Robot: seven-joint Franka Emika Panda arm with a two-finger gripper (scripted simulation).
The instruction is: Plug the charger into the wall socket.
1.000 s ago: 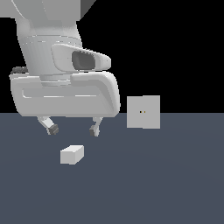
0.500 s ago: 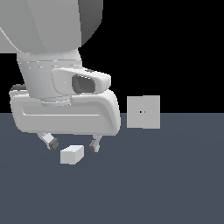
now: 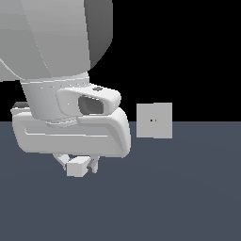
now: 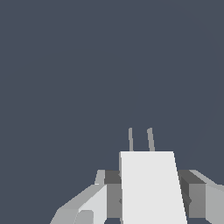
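The charger, a small pale block, sits between the two fingers of the gripper, low under the arm's big white hand housing. In the wrist view the charger fills the gap between the dark finger pads, one on each side of it and right up against its flanks, so the hand is closed narrow around the block. Two thin grey prongs stick out of the block's far end, side by side, over bare floor. Whether the block rests on the floor or is just clear of it cannot be told from either view.

The wall socket is a flat, upright pale square plate standing off toward the exterior view's right, well apart from the charger. It stands where the dark grey floor meets the black background, with two tiny holes at its centre, one darker and one orange. It sits higher in the exterior view than the block.

Between the charger and the socket there is only open floor; nothing stands in the way. The socket holes have nothing in them. The arm's bulky white body takes up the upper part of the exterior view's left and hides the upper part of the fingers.
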